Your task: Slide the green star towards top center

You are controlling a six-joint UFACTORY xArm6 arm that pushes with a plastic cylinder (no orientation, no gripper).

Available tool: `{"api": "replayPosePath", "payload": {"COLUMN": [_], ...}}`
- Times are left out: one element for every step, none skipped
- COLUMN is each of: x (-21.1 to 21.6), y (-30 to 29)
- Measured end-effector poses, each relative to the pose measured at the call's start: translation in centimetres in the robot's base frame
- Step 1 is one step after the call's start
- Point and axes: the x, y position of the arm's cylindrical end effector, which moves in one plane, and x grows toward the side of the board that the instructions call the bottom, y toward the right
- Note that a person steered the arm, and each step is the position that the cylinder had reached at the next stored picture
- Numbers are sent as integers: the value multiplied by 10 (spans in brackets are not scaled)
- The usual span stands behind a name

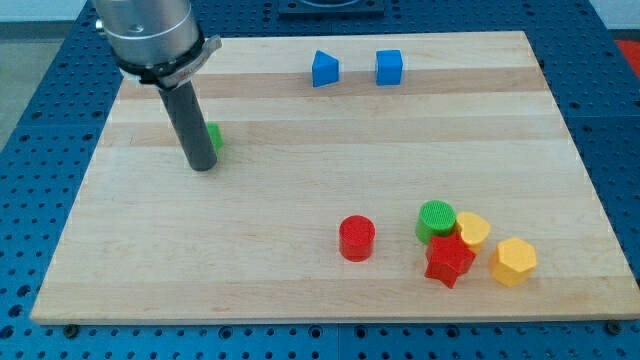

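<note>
A green block (214, 137), mostly hidden behind the rod, shows as a small green edge at the view's upper left; its shape cannot be made out. My tip (201, 166) rests on the board right at that block's left and lower side, touching or nearly touching it. The rod rises from there to the arm's grey body at the view's top left.
A blue triangular block (324, 69) and a blue cube (389, 67) sit near the view's top centre. At the lower right are a red cylinder (356, 238), a green cylinder (435, 220), a yellow heart (472, 230), a red star (448, 262) and a yellow hexagon (513, 261).
</note>
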Motion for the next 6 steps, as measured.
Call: {"api": "replayPosePath", "payload": {"x": [-18,-36,-50,-51,-65,-79], "y": [-3,-32,-42,-30,-30,-30]}}
